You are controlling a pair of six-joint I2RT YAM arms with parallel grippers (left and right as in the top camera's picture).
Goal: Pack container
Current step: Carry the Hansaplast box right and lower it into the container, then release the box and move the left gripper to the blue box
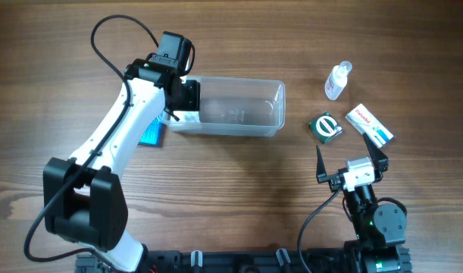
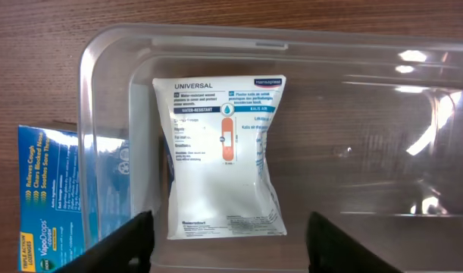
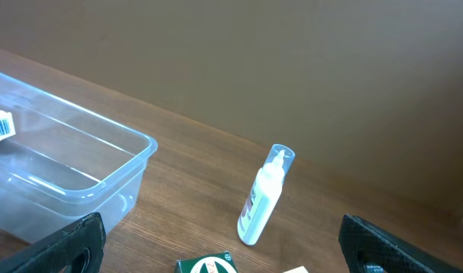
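The clear plastic container (image 1: 242, 106) stands at the table's centre; it also shows in the left wrist view (image 2: 352, 114) and the right wrist view (image 3: 79, 171). A white bandage pouch (image 2: 222, 155) lies flat inside its left end. My left gripper (image 1: 179, 95) hovers over that end, open and empty (image 2: 229, 246). A blue box (image 1: 151, 135) lies outside the container's left wall (image 2: 49, 197). My right gripper (image 1: 351, 161) is open and empty near the front right, with a green box (image 1: 326, 127), a white box (image 1: 370, 125) and a small white bottle (image 1: 337, 80) beyond it.
The bottle (image 3: 263, 197) stands upright between my right fingers' line of sight, with the green box (image 3: 208, 265) at the frame's bottom edge. A black cable loops at the back left (image 1: 114, 34).
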